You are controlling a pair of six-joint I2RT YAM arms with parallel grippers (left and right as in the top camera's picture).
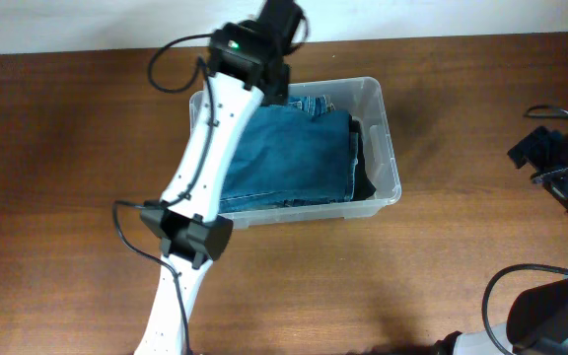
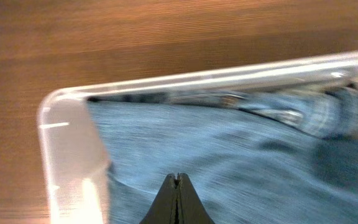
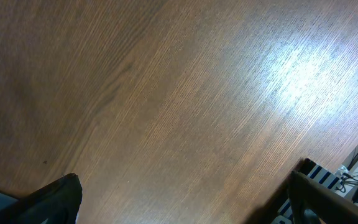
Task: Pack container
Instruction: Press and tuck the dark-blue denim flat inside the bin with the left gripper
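- Overhead: the clear container sits at the far middle of the wooden table. It holds folded blue jeans, with a dark garment along their right side. The white left arm reaches over its far left corner, and the right arm is well apart at the table's right edge
- Left wrist: the left gripper, fingers pressed together and pinching nothing, hangs over the jeans just inside the container's rounded corner
- Right wrist: the right gripper, fingers spread wide and holding nothing, is above bare table
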